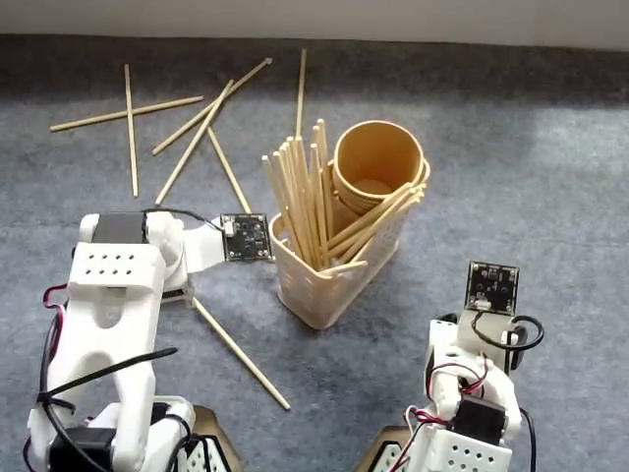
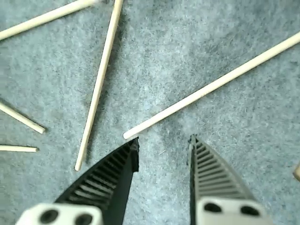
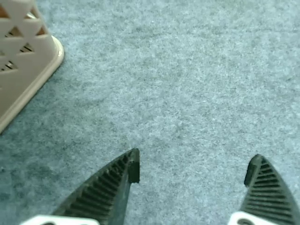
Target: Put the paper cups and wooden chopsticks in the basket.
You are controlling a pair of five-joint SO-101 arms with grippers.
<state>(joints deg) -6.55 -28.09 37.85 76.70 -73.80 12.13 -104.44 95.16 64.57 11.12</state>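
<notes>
A pale slotted basket (image 1: 329, 290) stands mid-carpet and holds stacked paper cups (image 1: 378, 162) and a bundle of wooden chopsticks (image 1: 305, 202). More chopsticks (image 1: 192, 123) lie loose at the far left, and one (image 1: 241, 354) lies near the left arm (image 1: 113, 295). My left gripper (image 2: 163, 141) is open just above the carpet. The end of a loose chopstick (image 2: 211, 86) lies just ahead of one fingertip, and another chopstick (image 2: 98, 84) lies beside it. My right gripper (image 3: 194, 163) is open wide over bare carpet, a little way from the basket's corner (image 3: 28, 70).
Grey carpet covers the whole work area. The right arm (image 1: 482, 393) sits at the front right with open carpet around it. A pale wall edge runs along the far side.
</notes>
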